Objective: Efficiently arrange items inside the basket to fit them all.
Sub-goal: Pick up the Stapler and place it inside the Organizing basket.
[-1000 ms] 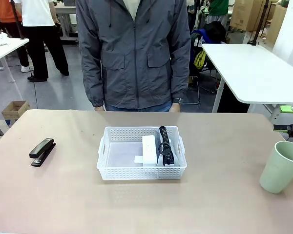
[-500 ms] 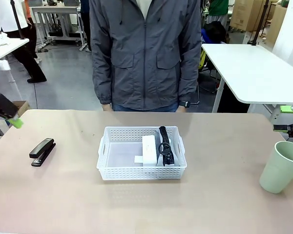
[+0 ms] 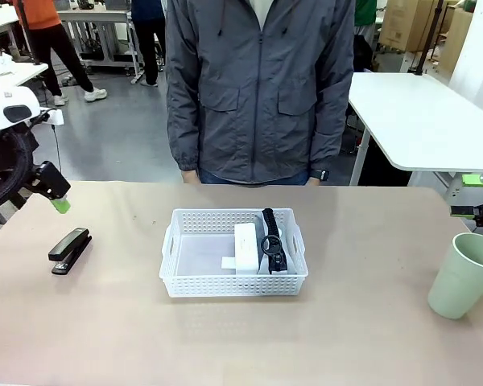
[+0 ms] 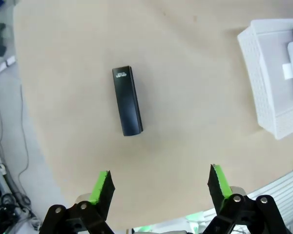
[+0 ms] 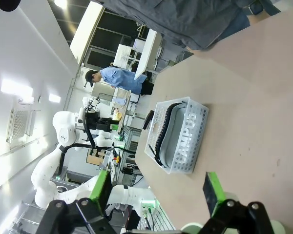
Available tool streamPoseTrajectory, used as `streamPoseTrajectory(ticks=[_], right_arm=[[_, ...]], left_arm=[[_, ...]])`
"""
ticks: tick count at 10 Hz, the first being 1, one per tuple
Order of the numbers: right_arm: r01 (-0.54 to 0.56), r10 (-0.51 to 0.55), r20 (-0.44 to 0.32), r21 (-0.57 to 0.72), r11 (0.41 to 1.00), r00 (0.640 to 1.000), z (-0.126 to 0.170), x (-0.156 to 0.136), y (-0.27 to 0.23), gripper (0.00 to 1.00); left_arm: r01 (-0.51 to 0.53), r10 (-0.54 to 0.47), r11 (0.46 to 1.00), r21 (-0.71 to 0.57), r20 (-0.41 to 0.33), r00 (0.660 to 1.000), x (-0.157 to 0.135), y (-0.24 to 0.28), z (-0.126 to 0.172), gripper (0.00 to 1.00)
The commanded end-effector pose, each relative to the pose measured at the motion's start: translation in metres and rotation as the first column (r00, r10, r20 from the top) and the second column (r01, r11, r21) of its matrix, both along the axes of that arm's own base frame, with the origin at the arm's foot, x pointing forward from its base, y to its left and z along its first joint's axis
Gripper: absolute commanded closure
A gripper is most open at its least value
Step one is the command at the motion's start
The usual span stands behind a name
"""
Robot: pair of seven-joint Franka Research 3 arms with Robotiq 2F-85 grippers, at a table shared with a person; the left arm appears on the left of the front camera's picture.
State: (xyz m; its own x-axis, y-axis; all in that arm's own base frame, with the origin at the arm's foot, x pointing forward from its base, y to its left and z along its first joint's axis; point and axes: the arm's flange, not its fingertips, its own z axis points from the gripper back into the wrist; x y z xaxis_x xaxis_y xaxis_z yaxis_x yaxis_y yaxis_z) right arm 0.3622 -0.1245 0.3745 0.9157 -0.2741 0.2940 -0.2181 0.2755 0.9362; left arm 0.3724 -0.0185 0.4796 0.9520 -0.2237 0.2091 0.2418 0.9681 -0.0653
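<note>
The white lattice basket [image 3: 185,251] sits mid-table and holds a white box [image 3: 246,247] beside a grey pouch with a black strap [image 3: 272,241]. To its left, a black stapler [image 3: 70,250] lies on the table. My left gripper [image 3: 58,201] hovers open above and behind it. In the left wrist view the stapler [image 4: 127,101] lies ahead of the open left gripper [image 4: 161,183], with the basket [image 4: 271,92] at the right. A pale green cup [image 3: 464,275] stands at the far right, below my open right gripper [image 3: 471,195]. The right wrist view looks past the right gripper [image 5: 156,190] to the basket [image 5: 183,139].
A person in a grey jacket [image 3: 262,88] stands at the table's far edge, arms down. The brown tabletop [image 3: 370,338] has free room on both sides of the basket and in front of it. A white table [image 3: 419,112] stands behind on the right.
My left arm has come in from the left edge and now hangs over the table near the stapler. The person has shifted slightly to the right. The right gripper has not moved.
</note>
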Motion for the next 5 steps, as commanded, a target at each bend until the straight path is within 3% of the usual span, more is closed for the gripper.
streamPoseTrajectory(ticks=[1,5], right_arm=[[0.013,-0.013,-0.011,-0.003,1.0,1.0,0.003,0.0,0.002,0.0],[0.013,-0.013,-0.011,-0.003,1.0,1.0,0.003,0.0,0.002,0.0]], left_arm=[[0.031,-0.03,0.999,0.012,-0.016,0.999,-0.009,0.009,0.0,0.0],[-0.045,0.045,0.999,-0.009,0.018,0.999,0.013,0.003,-0.017,0.0]])
